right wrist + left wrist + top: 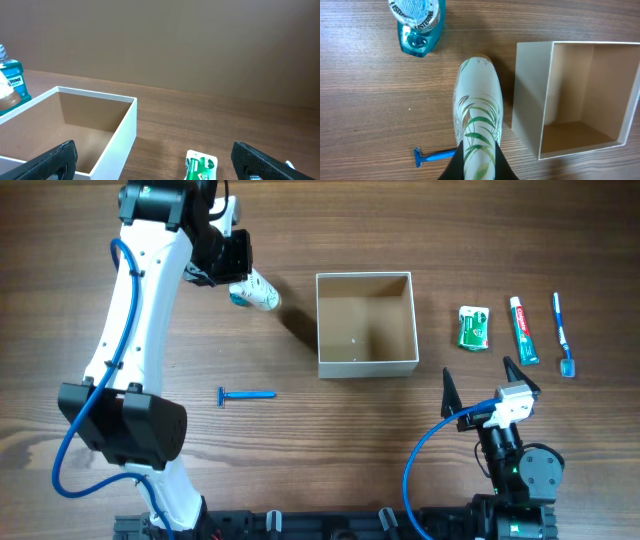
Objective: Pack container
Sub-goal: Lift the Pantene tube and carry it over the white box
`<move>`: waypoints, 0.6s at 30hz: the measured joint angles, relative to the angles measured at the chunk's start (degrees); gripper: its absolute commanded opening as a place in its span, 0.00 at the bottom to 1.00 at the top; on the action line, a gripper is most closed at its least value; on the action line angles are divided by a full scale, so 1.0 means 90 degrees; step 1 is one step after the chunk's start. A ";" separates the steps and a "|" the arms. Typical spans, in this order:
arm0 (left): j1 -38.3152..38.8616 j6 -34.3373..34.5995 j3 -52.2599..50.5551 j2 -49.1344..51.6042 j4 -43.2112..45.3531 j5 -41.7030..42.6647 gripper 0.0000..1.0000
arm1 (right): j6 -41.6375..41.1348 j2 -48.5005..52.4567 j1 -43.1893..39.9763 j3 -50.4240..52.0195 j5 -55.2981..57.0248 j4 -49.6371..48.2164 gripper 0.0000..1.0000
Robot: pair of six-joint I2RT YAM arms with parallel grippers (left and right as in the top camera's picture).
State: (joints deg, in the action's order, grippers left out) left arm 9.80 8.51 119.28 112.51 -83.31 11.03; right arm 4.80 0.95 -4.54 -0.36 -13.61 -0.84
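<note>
The container (366, 364) is a square white-walled box with a tan inside, at the table's middle; nothing shows inside it. It also shows in the left wrist view (532, 110) and the right wrist view (125, 132). My left gripper (243, 280) is shut on a white bottle with green leaves (260, 295), held left of the container. In the left wrist view my fingers (479, 160) clamp the bottle (477, 110) above the table. My right gripper (477, 372) is open and empty, near the front right, with its fingers wide apart in its wrist view (160, 165).
A blue mouthwash bottle (417, 25) stands beside the held bottle. A blue razor (245, 395) lies front left. Right of the container lie a green floss pack (473, 327), a toothpaste tube (524, 330) and a blue toothbrush (563, 335).
</note>
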 measured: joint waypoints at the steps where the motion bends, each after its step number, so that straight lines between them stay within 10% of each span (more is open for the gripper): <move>1: 0.0000 0.0017 0.0012 0.0000 -0.0007 0.0017 0.04 | 0.0000 0.0000 0.0000 0.0000 0.0000 0.0000 1.00; 18: 0.0000 0.0323 0.0243 -0.0024 0.1183 0.0770 0.04 | 0.0000 0.0000 0.0000 0.0000 0.0000 0.0000 1.00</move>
State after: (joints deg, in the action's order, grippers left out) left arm 9.80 11.42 121.47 112.29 -72.66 17.96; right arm 4.80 0.95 -4.54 -0.36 -13.61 -0.84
